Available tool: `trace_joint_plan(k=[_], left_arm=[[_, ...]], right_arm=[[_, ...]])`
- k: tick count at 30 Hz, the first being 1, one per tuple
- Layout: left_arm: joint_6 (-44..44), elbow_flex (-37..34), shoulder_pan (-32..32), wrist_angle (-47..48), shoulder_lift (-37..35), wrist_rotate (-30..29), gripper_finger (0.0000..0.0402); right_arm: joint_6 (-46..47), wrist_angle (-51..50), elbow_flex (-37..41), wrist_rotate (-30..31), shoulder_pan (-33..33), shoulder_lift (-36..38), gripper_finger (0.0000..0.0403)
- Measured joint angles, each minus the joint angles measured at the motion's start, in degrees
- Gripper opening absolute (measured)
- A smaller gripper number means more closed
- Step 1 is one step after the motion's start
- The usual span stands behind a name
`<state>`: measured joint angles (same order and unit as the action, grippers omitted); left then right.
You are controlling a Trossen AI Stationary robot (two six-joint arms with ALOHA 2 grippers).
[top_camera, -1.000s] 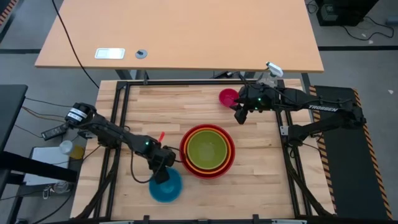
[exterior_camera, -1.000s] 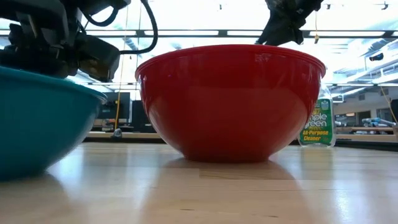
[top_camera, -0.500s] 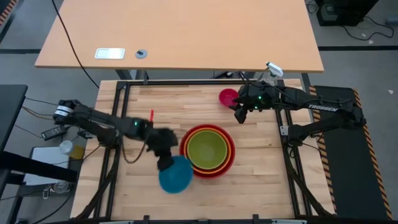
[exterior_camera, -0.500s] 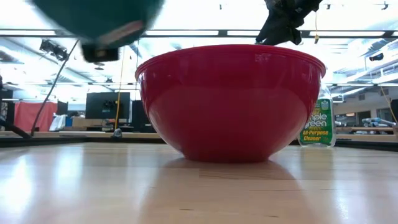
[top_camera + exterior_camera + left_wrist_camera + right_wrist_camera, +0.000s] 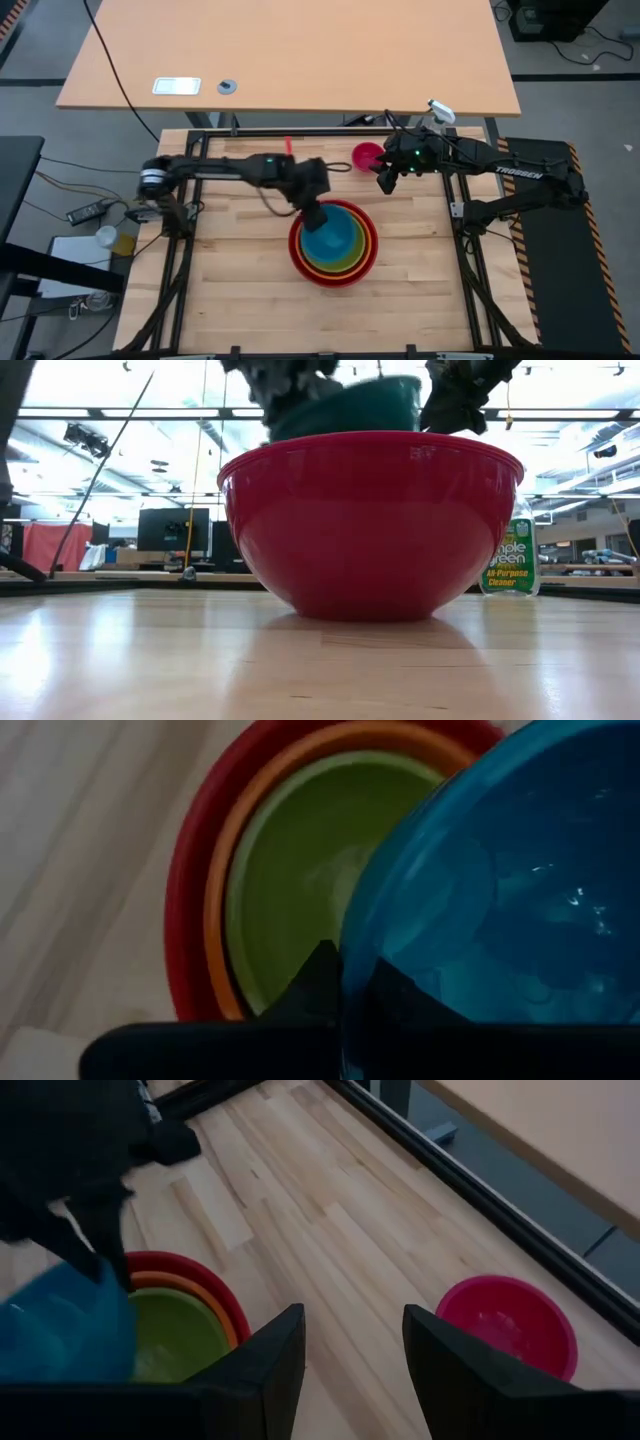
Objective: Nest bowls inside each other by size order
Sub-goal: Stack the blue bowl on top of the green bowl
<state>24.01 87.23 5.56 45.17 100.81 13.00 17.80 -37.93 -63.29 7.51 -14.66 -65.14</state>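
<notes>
Nearest on the bench point(image 5: 230, 300) sits the red bowl point(image 5: 296, 252), with the orange bowl point(image 5: 368, 246) and the lime green bowl point(image 5: 290, 890) nested inside it. Above that stack hangs the blue bowl point(image 5: 330, 238), tilted, its rim pinched by the left pincer point(image 5: 315, 215). The left arm stretches from the bench's left edge rightward across the far half, then bends down over the stack. Farther back and to the right, the right pincer point(image 5: 352, 1342) hovers with its fingers spread and nothing between them, its arm reaching in from the right side. Just beside it, towards the far edge, the magenta pink bowl point(image 5: 366, 156) rests upright on the wood. A spray bottle point(image 5: 511, 558) stands at far right.
</notes>
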Motion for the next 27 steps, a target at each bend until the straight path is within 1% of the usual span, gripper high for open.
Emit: trace_joint_plan(k=[3, 7, 10, 13, 19, 22, 27], left_arm=[[-1.9, 3.0, 0.1, 3.0, 5.4, 0.2, 0.0010], [-1.9, 4.3, 0.0, 3.2, 10.3, 0.2, 0.0018], [-1.3, 4.4, 0.0, 3.0, 11.9, -0.2, 0.0024], [-1.2, 4.4, 0.0, 3.0, 12.7, -1.8, 0.0025], [-1.5, 4.4, -0.2, 2.2, 13.4, -2.0, 0.0032], [-1.2, 4.4, -0.4, 1.7, 13.4, -2.4, 0.0060], [-0.8, 4.5, -0.4, 1.7, 13.3, -2.4, 0.0140]], right_arm=[[1.2, -2.2, 0.0, -0.1, 0.0, 0.0, 0.0176], [1.7, -5.9, 0.0, -0.1, 0.0, 0.0, 0.0176], [1.7, -7.2, 0.0, -0.1, 0.0, 0.0, 0.0176], [1.7, -7.1, 0.0, -0.1, 0.0, 0.0, 0.0176], [1.7, -6.7, 0.0, -0.1, 0.0, 0.0, 0.0176], [1.6, -6.7, 0.0, -0.1, 0.0, 0.0, 0.0176], [1.6, -6.6, 0.0, 0.1, 0.0, 0.0, 0.0176]])
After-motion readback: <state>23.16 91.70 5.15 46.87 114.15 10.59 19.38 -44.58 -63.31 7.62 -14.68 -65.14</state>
